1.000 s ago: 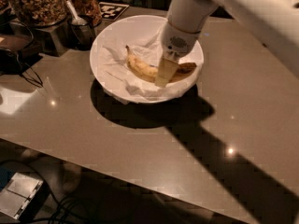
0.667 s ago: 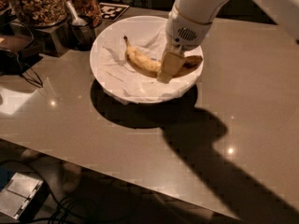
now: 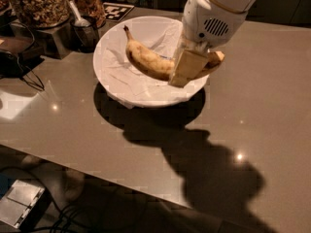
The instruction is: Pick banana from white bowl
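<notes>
The white bowl [image 3: 112,79], lined with crumpled white paper, stands on the grey counter at centre. The speckled yellow banana [image 3: 146,60] is over the bowl, with its dark stem pointing to the upper left. Its right end reaches past the bowl's right rim. My gripper [image 3: 185,72] comes down from the upper right on a white arm and is shut on the right part of the banana. It hides the middle-right stretch of the fruit. The banana looks raised off the paper.
Two glass jars of nuts [image 3: 38,4] [image 3: 90,3] stand at the back left. A metal cup with a spoon [image 3: 83,29] sits just left of the bowl. A black-and-white marker tag [image 3: 118,8] lies behind. Cables [image 3: 19,69] lie at the left. The counter's front edge runs diagonally below.
My gripper has risen with the banana. The banana has come up off the paper and shifted slightly right, so its right end now overhangs the rim.
</notes>
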`<action>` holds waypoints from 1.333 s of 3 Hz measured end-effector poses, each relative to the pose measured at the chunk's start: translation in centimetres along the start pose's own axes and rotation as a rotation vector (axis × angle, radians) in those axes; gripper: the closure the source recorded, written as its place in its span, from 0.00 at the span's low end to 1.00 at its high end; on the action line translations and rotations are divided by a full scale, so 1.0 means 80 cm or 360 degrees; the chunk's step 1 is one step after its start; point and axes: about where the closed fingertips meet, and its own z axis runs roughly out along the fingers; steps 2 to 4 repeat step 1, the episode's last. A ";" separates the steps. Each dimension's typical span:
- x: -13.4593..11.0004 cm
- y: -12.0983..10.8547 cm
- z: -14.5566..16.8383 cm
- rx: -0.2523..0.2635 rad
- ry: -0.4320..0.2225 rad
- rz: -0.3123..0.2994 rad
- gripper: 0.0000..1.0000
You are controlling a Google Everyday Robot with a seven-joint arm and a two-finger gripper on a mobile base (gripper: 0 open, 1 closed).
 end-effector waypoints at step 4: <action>0.007 0.023 -0.011 0.0000 -0.0030 0.0000 1.00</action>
